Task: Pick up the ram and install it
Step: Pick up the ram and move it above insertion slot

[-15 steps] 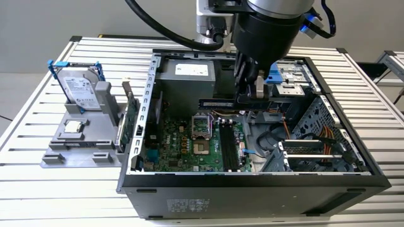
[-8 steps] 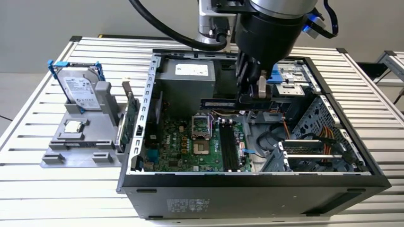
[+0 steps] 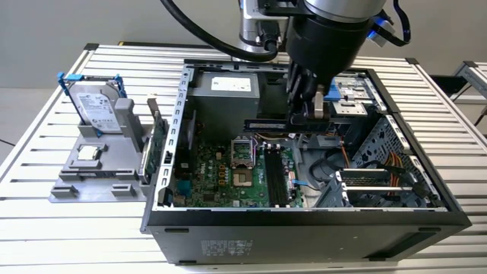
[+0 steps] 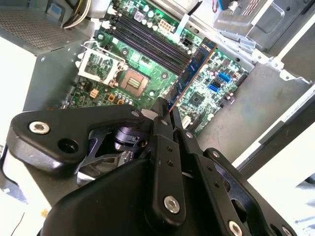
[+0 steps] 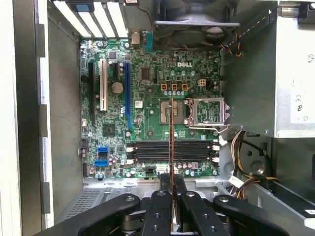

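- Nearest in the exterior view, a slatted tabletop (image 3: 68,245) is seen, and an open computer case (image 3: 304,231) is laid on it with its dark near wall to the front
- Just beside the case, on the exterior view's left, a grey stand (image 3: 88,174) is set on the tabletop, and a green card (image 3: 156,142) with a metal bracket is stood on edge at the stand's side
- Inside the case a green motherboard (image 3: 220,182) is laid flat, with long black memory slots (image 3: 275,177) and a processor socket (image 3: 241,153) beside them
- Above the motherboard, apart from the slots, the ram (image 3: 264,124) is held level and crosswise to them, reaching toward the exterior view's left
- The tool (image 3: 298,121) is closed on the middle of the ram; in the first wrist view its fingers (image 5: 161,189) are pressed to either side of the stick, which is seen edge-on
- Farther back, a hard drive (image 3: 99,108) is stood upright in the stand, and a grey power supply (image 3: 224,91) is mounted at the case's far wall
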`<state>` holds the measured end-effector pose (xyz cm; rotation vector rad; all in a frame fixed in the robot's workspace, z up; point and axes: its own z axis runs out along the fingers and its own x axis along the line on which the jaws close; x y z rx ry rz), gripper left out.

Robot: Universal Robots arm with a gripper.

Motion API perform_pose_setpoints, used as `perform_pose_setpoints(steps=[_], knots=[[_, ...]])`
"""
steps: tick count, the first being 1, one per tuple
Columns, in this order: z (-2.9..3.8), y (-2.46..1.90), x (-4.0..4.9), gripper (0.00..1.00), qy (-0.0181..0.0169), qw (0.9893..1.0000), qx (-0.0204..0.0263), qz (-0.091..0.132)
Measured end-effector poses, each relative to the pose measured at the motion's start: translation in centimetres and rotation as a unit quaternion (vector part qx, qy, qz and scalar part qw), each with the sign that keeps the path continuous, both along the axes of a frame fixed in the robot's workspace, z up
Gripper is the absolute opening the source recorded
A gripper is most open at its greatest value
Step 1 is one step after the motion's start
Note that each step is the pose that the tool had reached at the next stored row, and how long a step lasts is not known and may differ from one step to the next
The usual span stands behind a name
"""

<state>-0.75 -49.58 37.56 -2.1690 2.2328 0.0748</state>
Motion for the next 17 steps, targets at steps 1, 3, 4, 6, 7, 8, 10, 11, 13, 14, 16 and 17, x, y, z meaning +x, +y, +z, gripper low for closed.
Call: perform_pose_setpoints(steps=[1,3,4,6,7,8,10,11,13,14,16,17], knots=[[0.0,0.0,0.04,0.0,0.0,1.0,0.0,0.0],[0.0,0.01,0.11,0.0,0.0,1.0,0.0,0.0],[0.0,0.01,0.14,0.0,0.0,1.0,0.0,0.0],[0.0,0.02,0.21,0.0,0.0,1.0,0.0,0.0],[0.0,0.02,0.24,0.0,0.0,1.0,-0.0001,0.0],[0.0,0.03,0.28,0.0,0.0,1.0,-0.0001,0.0],[0.0,0.03,0.35,0.0,0.0,1.0,-0.0001,0.0],[0.0,0.03,0.38,0.0,0.0,1.0,0.0,0.0],[0.0,0.04,0.44,0.0,0.0,1.0,-0.0001,0.0],[0.0,0.04,0.46,0.0,0.0,1.0,-0.0001,0.0],[0.0,0.04,0.48,0.0,0.0,1.0,-0.0001,0.0],[0.0,0.04,0.48,0.0,0.0,1.0,0.0,0.0]])
